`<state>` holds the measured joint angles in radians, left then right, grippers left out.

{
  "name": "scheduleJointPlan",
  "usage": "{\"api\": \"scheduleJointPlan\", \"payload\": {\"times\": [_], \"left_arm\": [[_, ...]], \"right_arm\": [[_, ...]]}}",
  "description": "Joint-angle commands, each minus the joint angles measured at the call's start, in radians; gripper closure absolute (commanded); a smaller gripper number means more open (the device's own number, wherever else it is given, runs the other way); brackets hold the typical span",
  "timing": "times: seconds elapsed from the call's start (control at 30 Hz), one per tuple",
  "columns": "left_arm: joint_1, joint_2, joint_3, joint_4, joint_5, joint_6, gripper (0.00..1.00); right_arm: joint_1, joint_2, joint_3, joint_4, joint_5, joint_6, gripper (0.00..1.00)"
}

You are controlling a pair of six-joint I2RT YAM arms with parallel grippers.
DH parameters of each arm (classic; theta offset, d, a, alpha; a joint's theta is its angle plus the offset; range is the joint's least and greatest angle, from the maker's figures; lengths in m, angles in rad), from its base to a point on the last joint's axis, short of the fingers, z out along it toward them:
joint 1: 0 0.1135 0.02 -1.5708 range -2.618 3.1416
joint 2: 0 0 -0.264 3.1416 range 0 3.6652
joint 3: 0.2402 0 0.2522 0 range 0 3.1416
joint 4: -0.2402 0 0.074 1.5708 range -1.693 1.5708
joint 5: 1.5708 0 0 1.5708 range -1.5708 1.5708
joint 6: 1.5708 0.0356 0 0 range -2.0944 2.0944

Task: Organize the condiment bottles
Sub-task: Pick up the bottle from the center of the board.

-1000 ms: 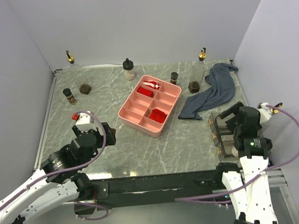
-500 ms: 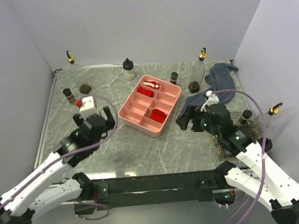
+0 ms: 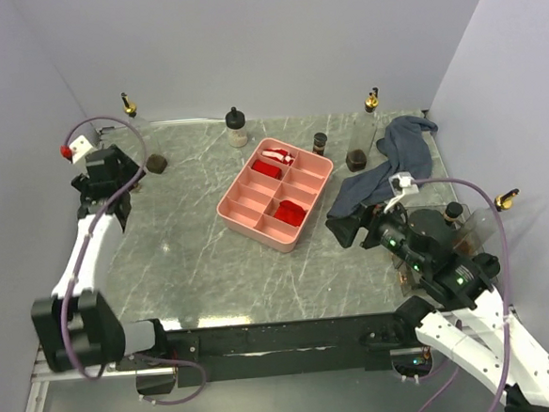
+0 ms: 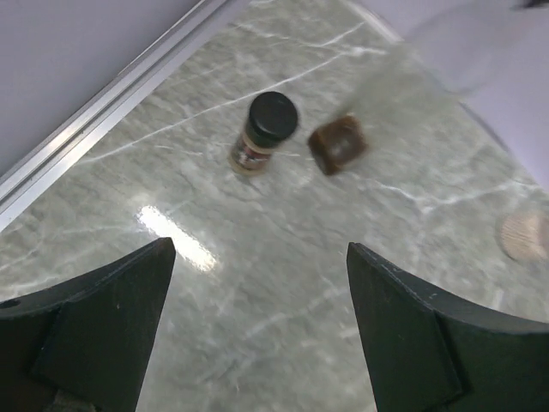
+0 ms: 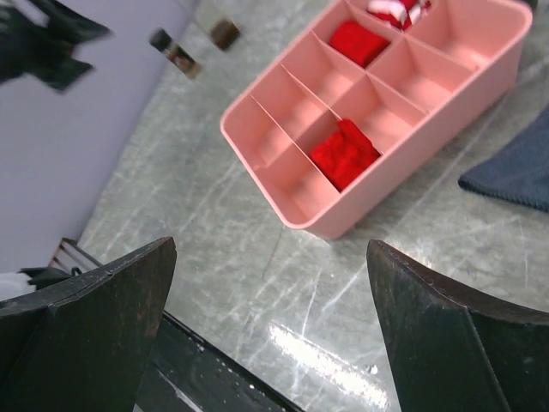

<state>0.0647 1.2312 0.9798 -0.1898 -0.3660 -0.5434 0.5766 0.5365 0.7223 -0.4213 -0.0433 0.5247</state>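
The condiment bottles stand scattered on the marble table point(image 3: 212, 257). A black-capped brown bottle point(image 4: 262, 137) and a tall gold-spouted bottle with a dark bottom point(image 4: 338, 144) stand ahead of my open left gripper point(image 4: 260, 253), which hovers empty near the left wall point(image 3: 114, 179). Along the back are a black-capped cream bottle point(image 3: 237, 127), a small brown bottle point(image 3: 319, 144) and another gold-spouted bottle point(image 3: 371, 105). My right gripper point(image 3: 347, 227) hangs open and empty above the table, near the pink tray's corner point(image 5: 270, 249).
The pink divided tray point(image 3: 240, 218) holds red items point(image 5: 343, 153) mid-table. A blue-grey cloth point(image 3: 394, 169) lies at back right. Behind my right arm, a black-capped bottle point(image 3: 454, 212) and a gold spout point(image 3: 506, 199) show by the clear holder point(image 3: 470, 239) at the right edge.
My left arm swung from the front left up to the far left wall, over the bottles. My right arm moved from the right edge to the table in front of the cloth.
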Motion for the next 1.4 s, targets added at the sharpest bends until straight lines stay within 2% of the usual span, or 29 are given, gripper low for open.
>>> {"api": "scheduleJointPlan", "payload": {"times": [0.0,0.1,0.23,0.43,0.9,1.03,1.07,1.1,1.17,1.2,1.3,1.37], "left_arm": [[0.058,0.149,0.092,0.116,0.105,0.028,0.13],[0.072,0.249,0.169,0.108,0.091,0.042,0.16],[0.086,0.33,0.203,0.184,0.111,0.079,0.18],[0.093,0.491,0.359,0.138,0.062,0.149,0.22],[0.116,0.628,0.369,0.184,0.047,0.152,0.26],[0.132,0.651,0.385,0.182,0.091,0.163,0.3],[0.136,0.659,0.39,0.182,0.099,0.172,0.32],[0.138,0.662,0.395,0.184,0.113,0.18,0.4],[0.136,0.663,0.399,0.178,0.119,0.192,0.48],[0.138,0.66,0.399,0.176,0.128,0.195,0.56],[0.138,0.634,0.384,0.167,0.133,0.189,0.73],[0.138,0.607,0.376,0.139,0.118,0.184,0.79]], "right_arm": [[0.006,-0.053,-0.021,0.07,-0.013,-0.035,0.0],[0.005,-0.053,-0.037,0.079,-0.013,-0.046,0.0],[0.005,-0.043,-0.05,0.092,-0.023,-0.055,0.0],[0.006,-0.029,-0.047,0.101,-0.033,-0.068,0.0],[0.006,0.011,-0.035,0.124,-0.023,-0.075,0.0],[0.005,0.01,-0.032,0.119,-0.018,-0.078,0.0],[0.005,0.007,-0.032,0.115,-0.017,-0.078,0.0],[0.005,0.005,-0.032,0.113,-0.017,-0.078,0.0],[0.005,-0.001,-0.034,0.111,-0.012,-0.078,0.0],[0.005,-0.003,-0.035,0.11,-0.01,-0.08,0.0],[0.006,-0.003,-0.035,0.104,-0.006,-0.083,0.0],[0.006,-0.001,-0.029,0.093,-0.007,-0.083,0.0]]}}
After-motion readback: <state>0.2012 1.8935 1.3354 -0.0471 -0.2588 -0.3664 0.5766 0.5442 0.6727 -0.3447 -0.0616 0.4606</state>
